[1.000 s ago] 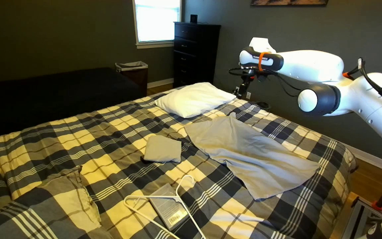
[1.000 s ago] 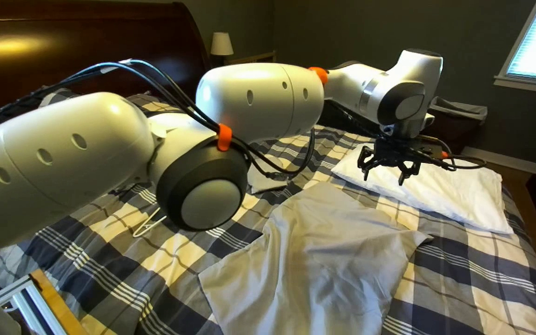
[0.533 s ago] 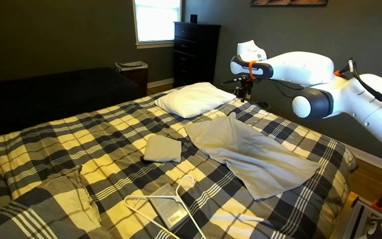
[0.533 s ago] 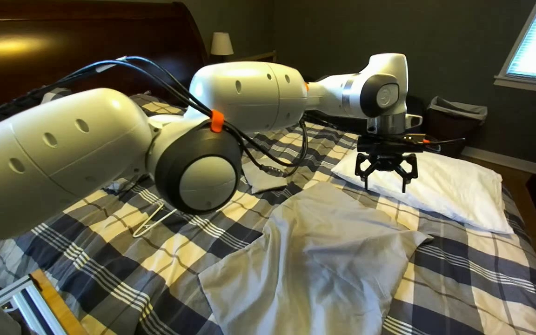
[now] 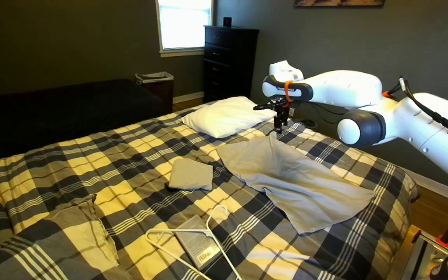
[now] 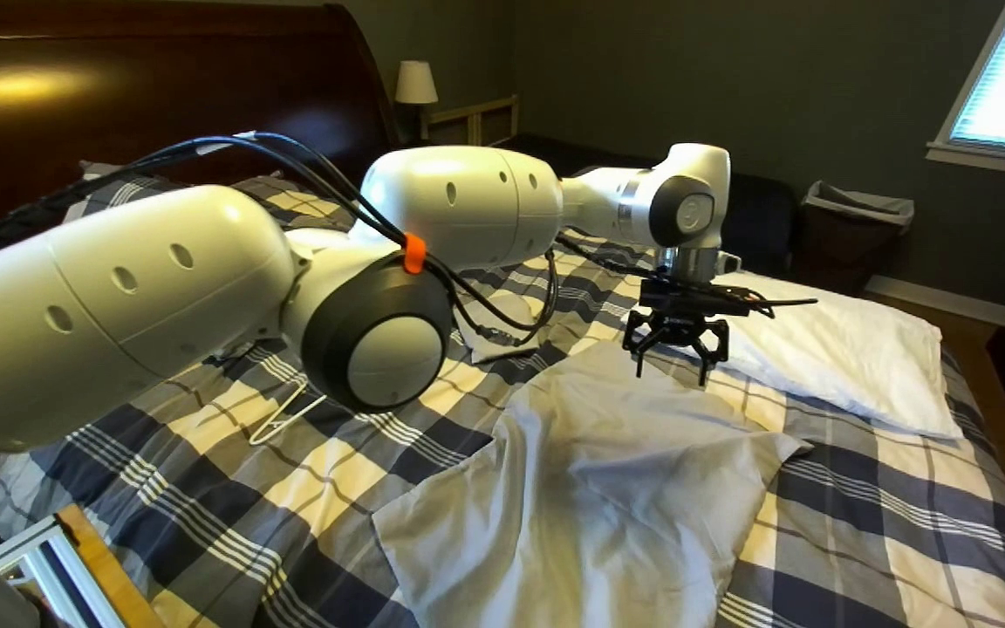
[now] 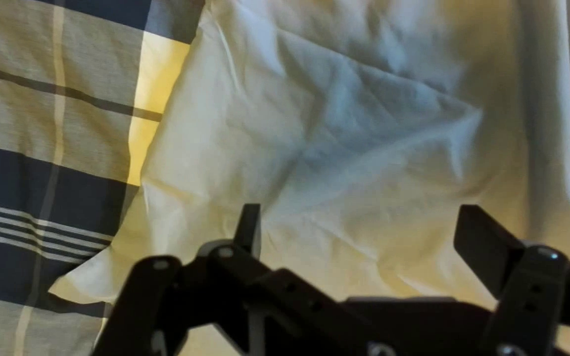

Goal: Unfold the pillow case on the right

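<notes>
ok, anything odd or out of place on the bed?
Mainly the white hanger, lying partly over a flat grey barcoded item: neither seems to belong on a bed. The pillow case is creased and askew, probably expected with unfolding unfinished. No spill or damage visible.

The pincer (image 7: 357, 217) extends from the bottom edge of the wrist view, its jaws spread wide apart over the grey-beige pillow case (image 7: 354, 153). The pillow case lies wrinkled, reaching the wrist view's top and right edges. One pointed tip projects toward the lower-left corner. Plaid shows along the left edge.
</notes>
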Robot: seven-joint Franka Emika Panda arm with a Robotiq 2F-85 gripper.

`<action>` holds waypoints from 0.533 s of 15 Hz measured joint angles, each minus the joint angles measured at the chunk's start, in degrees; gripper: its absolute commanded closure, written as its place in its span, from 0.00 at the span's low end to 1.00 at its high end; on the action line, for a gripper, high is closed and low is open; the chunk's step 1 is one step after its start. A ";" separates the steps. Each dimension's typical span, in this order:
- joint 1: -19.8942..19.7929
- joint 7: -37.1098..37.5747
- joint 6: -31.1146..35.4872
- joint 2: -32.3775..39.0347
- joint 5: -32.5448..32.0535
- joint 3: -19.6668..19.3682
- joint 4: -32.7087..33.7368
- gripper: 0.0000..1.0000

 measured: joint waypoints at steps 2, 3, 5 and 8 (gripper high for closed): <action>-0.05 -0.46 0.00 0.00 0.00 0.01 0.11 0.00; -0.09 -0.58 0.00 0.00 0.00 0.01 0.17 0.00; -0.08 -0.01 0.27 -0.01 0.00 -0.02 0.23 0.00; 0.04 5.69 7.32 0.04 0.00 -0.03 0.34 0.00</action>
